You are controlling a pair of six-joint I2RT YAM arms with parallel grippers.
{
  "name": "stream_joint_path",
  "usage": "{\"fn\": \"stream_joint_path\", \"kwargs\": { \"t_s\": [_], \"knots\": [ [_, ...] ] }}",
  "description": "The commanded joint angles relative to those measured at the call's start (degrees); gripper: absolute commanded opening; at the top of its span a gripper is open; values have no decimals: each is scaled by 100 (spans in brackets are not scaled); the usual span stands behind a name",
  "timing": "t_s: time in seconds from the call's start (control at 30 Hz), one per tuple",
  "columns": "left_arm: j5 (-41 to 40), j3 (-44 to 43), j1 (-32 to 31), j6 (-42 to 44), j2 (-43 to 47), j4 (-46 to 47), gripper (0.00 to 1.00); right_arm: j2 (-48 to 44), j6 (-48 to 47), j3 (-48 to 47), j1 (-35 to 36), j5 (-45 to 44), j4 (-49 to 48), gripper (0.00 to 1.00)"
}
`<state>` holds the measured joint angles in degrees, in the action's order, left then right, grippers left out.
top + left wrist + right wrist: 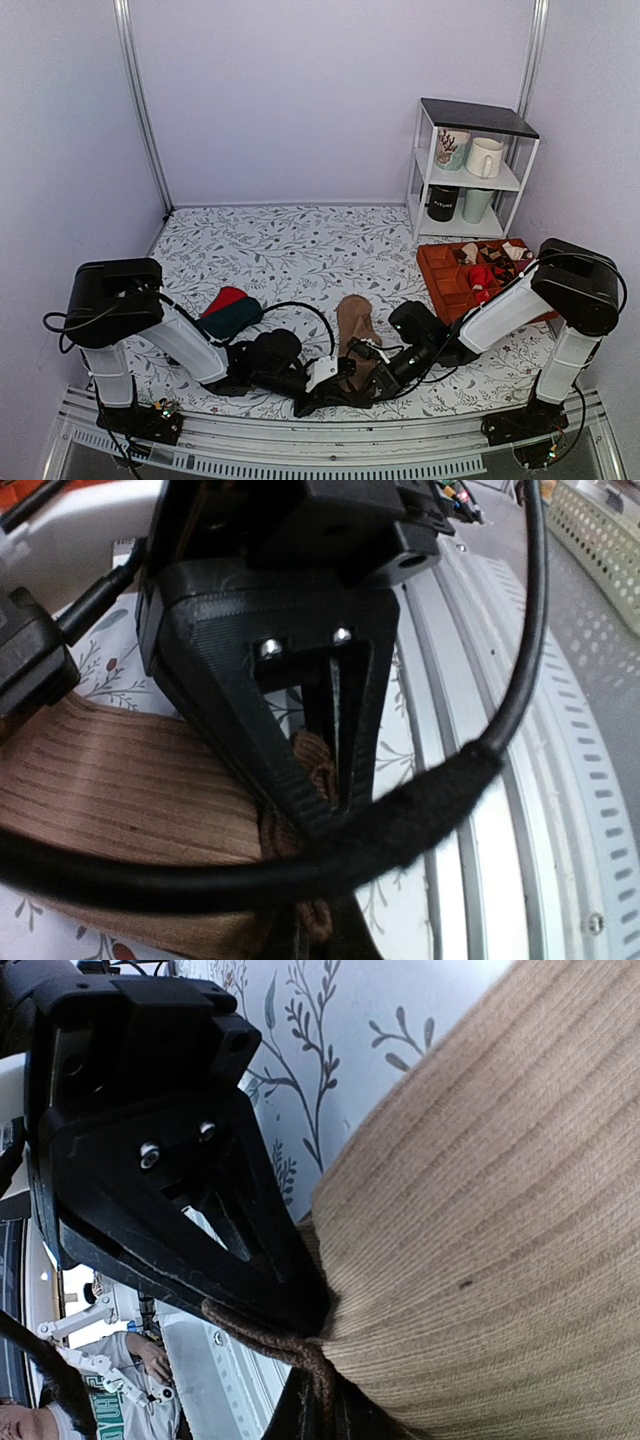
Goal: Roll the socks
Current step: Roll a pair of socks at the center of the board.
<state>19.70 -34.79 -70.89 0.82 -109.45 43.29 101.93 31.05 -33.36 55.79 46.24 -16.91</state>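
The tan-brown socks [355, 325] lie as a flat strip on the floral counter [290, 250], just below the middle of the overhead view. The rounded toe points toward the back wall and the other end toward the bottom edge. The left arm [190, 345] reaches in low from the lower left and the right arm [500, 315] from the lower right. Their wrists crowd together over the near end of the strip and hide it from above.

In the left wrist view the left fingers [325, 798] are closed, their tips pinching a bunched edge of the ribbed knit at the centre of the frame. The rest of the socks spread flat toward the lower left. A black cable [430, 810] sweeps across in front of the tips, and a metal rail [480, 680] runs down the right side.

In the right wrist view the right fingers [300, 1300] are also closed, clamped on a darker folded hem at lower centre. The knit fills the right half of the frame.

A red and dark green sock [228, 312] lies to the left of the strip, apart from it, just above the left arm in the frame. At the right an orange tray [440, 285] holds small rolled socks. Behind it a white shelf [475, 117] with a dark top carries mugs [485, 157].
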Motion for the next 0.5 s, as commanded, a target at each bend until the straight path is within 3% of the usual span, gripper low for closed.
{"fn": "stream_joint_path", "kwargs": {
  "t_s": [0.0,0.2,0.37,0.47],
  "knots": [
    [300,-2,-63,-507,-198,-18,0,288,3,155,35,-366,830,6],
    [663,53,14,-1521,-268,-567,0,-642,-649,158,33,-1209,1259,20],
    [843,230,64,-2139,-608,-796,0,-2487,-1810,548,271,-2731,1148,31],
    [934,247,121,-2375,-702,-893,0,-3545,-2681,1103,826,-3572,404,39]
  ]
}}
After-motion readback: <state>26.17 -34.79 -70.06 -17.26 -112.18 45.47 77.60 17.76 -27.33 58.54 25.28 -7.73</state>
